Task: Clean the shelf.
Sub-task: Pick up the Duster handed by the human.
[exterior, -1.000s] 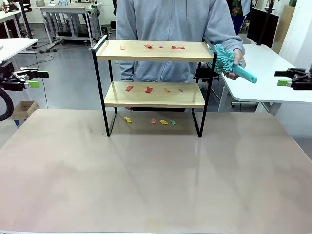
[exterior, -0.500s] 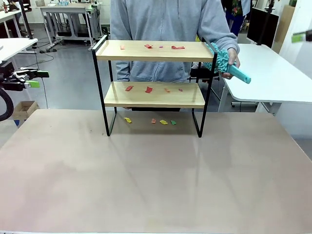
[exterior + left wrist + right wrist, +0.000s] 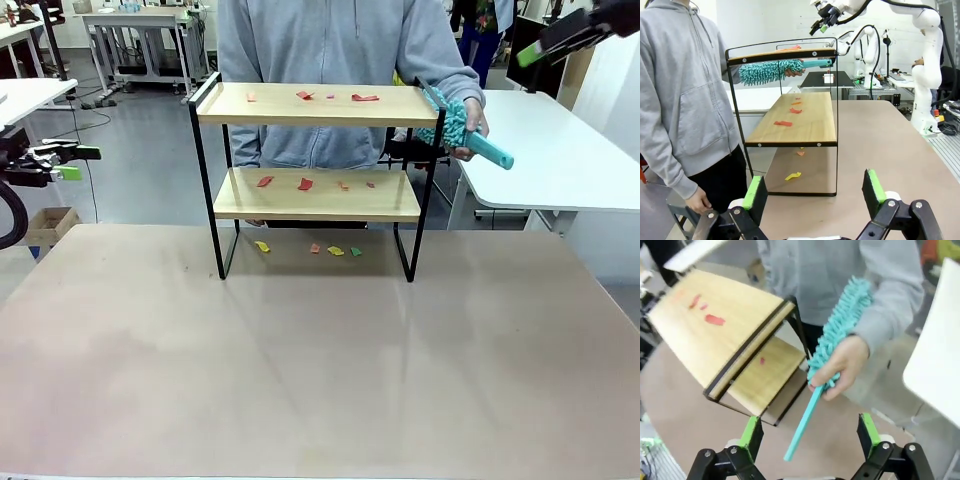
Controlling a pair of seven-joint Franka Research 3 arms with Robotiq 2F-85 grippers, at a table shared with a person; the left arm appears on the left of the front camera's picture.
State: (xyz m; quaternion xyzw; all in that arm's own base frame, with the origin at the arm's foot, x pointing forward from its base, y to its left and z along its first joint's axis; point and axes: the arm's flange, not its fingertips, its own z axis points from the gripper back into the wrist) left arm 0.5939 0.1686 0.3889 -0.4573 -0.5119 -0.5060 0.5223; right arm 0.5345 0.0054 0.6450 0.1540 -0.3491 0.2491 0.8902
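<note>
Shelf [image 3: 290, 110] well ahead of left pincer [image 3: 814, 192], apparently below right pincer [image 3: 810, 432]; both agape.

Shelf [image 3: 315, 106] of matt pale wood, thin black metal; duster [image 3: 767, 71] of fluffy cloth.

A person in a grey hoodie [image 3: 340, 45] stands at 12 o'clock. A teal duster [image 3: 455, 122] is up at 1 o'clock. 4 coloured scraps [image 3: 336, 251] lie on the table [image 3: 320, 380] toward 12 o'clock. A white side table [image 3: 560, 150] stands at 3 o'clock.
</note>
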